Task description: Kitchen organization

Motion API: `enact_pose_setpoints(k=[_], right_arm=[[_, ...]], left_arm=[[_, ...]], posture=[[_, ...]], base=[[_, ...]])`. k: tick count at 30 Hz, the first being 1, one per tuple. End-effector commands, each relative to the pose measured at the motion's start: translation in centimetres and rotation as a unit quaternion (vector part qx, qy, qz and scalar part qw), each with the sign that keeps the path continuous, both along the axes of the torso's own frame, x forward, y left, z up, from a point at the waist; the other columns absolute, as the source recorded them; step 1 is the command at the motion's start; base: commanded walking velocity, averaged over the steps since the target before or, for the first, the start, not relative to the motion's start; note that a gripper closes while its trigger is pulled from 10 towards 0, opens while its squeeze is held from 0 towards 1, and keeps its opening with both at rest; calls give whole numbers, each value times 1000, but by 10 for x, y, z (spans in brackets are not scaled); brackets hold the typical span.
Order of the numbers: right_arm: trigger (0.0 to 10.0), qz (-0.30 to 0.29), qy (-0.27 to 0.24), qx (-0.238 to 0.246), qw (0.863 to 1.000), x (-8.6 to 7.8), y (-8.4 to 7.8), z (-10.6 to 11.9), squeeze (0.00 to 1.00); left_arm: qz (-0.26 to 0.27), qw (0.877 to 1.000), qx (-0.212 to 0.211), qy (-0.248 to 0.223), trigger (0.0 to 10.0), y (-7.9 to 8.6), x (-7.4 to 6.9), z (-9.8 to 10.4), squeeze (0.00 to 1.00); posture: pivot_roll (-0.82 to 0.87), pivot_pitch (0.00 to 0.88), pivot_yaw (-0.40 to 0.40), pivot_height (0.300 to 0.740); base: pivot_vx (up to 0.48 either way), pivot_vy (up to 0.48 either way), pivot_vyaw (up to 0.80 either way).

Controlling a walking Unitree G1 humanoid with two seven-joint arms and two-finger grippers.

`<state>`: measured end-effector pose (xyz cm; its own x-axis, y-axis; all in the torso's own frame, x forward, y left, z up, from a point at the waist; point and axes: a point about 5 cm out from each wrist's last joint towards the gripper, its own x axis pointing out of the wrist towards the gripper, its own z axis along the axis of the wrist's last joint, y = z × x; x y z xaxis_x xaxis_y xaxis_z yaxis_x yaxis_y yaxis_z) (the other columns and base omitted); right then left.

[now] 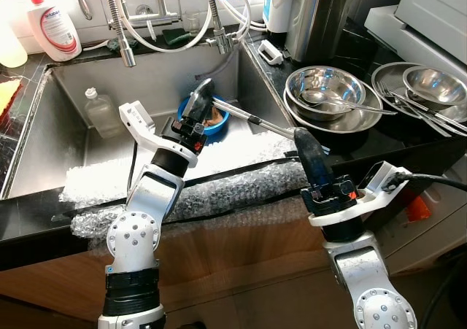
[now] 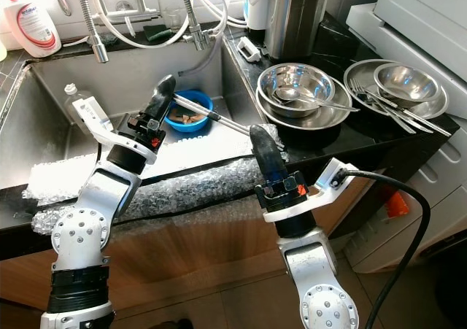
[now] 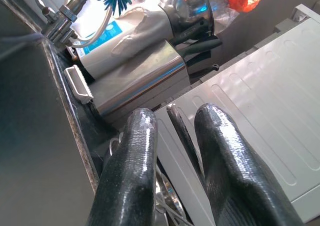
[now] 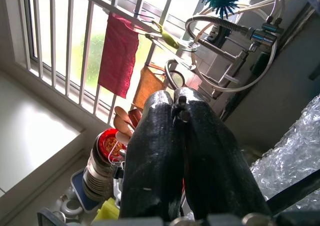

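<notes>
Both arms reach over the near edge of a dark table toward a steel sink (image 1: 44, 150) lined with bubble wrap (image 1: 241, 179). The left tool (image 1: 203, 95) hangs above a blue bowl (image 1: 219, 127) in the sink, its two black fingers (image 3: 220, 156) open around the thin far end of a long metal utensil (image 1: 252, 119). That utensil runs slantwise from the bowl toward the near right, over the bubble wrap, to the right tool (image 1: 303, 143), whose fingers (image 4: 155, 151) are pressed together on the utensil's other end at the sink's near right corner. To the right of the sink, on the table, a stack of steel bowls (image 1: 325, 95) holds a ladle or large spoon, and farther right lies a steel plate (image 1: 390, 77) with a small bowl and cutlery. A clear plastic bottle (image 1: 101, 114) stands in the sink's left part, and a white soap bottle (image 1: 52, 26) with a red top stands at the far left behind the sink, beside the taps and hoses.
</notes>
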<state>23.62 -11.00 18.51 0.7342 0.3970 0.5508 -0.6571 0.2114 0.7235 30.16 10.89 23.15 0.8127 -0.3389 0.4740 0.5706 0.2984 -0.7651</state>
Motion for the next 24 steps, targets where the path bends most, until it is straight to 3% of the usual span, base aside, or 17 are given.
enact_pose_setpoints(k=[1, 10, 11, 12, 13, 14, 15, 24], right_arm=[[10000, 13, -5, 14, 1000, -2, 4, 2, 0], [10000, 29, -4, -2, 1000, -3, 9, -1, 0], [10000, 29, -4, -2, 1000, -3, 9, -1, 0], [10000, 29, -4, -2, 1000, -3, 9, -1, 0], [10000, 28, -3, -2, 1000, -3, 9, -1, 0], [10000, 27, -3, -2, 1000, -3, 9, -1, 0], [10000, 26, -3, -1, 1000, -3, 9, -1, 0], [10000, 22, 1, -6, 1000, -2, 9, -3, 0]], left_arm=[[-2, 1000, 3, -4, 10000, 0, 0, 3, 0], [-5, 1000, 6, -6, 10000, 0, 0, 3, 0], [-6, 1000, 5, -7, 8000, 0, 0, 3, 0], [-6, 1000, 5, -7, 8000, 0, 0, 3, 0], [-5, 1000, 4, -7, 627, 0, 0, 3, 0], [-5, 1000, 4, -8, 627, 0, 0, 3, 0], [-5, 1000, 4, -8, 0, 0, 0, 4, 0], [-10, 1000, 7, -9, 0, -1, -2, 3, 0]], posture=[[-10, 106, 27, 740], [-10, 106, 26, 740], [-10, 106, 26, 740], [-10, 106, 26, 740], [-10, 106, 26, 740], [-11, 107, 26, 740], [-11, 107, 26, 740], [-7, 110, 27, 740]], base=[[0, 0, 0], [0, 0, 0], [0, 0, 0], [0, 0, 0], [0, 0, 0], [0, 0, 0], [0, 0, 0], [0, 0, 0]])
